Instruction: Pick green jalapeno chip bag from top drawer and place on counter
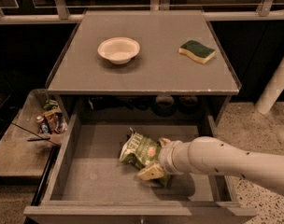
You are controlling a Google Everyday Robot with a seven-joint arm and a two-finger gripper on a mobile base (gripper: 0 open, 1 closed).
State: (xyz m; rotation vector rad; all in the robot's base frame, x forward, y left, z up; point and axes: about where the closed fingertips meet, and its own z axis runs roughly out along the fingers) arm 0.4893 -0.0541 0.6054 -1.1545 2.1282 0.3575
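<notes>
The green jalapeno chip bag (139, 149) lies crumpled on the floor of the open top drawer (97, 181), right of its middle. My white arm reaches in from the right. My gripper (157, 168) is at the bag's right end, down against it, with the fingers showing. The grey counter (146, 73) is above the drawer.
A white bowl (118, 49) and a green-and-yellow sponge (196, 51) sit on the counter. A low grey side tray (16, 148) with cans and clutter stands left of the drawer. A white post (275, 85) stands at the right.
</notes>
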